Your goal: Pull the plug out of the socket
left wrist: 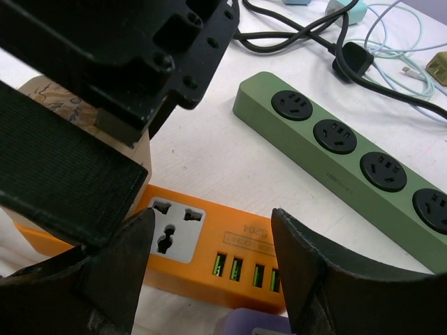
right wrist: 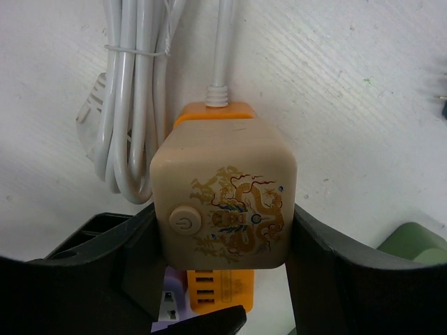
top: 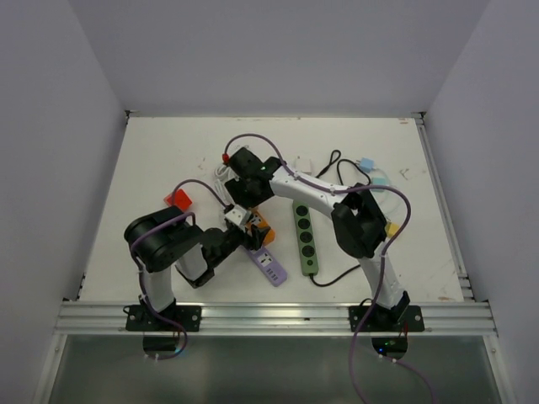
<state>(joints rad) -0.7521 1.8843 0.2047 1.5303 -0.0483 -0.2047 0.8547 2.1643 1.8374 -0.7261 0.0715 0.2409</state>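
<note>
Count, placed off the green strip:
- Power strips: 3. The green one, orange strip just left of it, purple strip left of its near end.
- Green strip sockets showing in the left wrist view: 4.
- Orange strip: 1 free universal socket, 4 USB ports.
- Cream cube plug: 1, left of its far end.
- Red block: 1, well left.
- Black plug: 1, beyond it.
- White cable bundle: 1.

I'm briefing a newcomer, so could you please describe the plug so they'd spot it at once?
On the white table, find the orange power strip. The plug sits at its cord end: a cream cube, alone in bearing a gold dragon print and round button.
</note>
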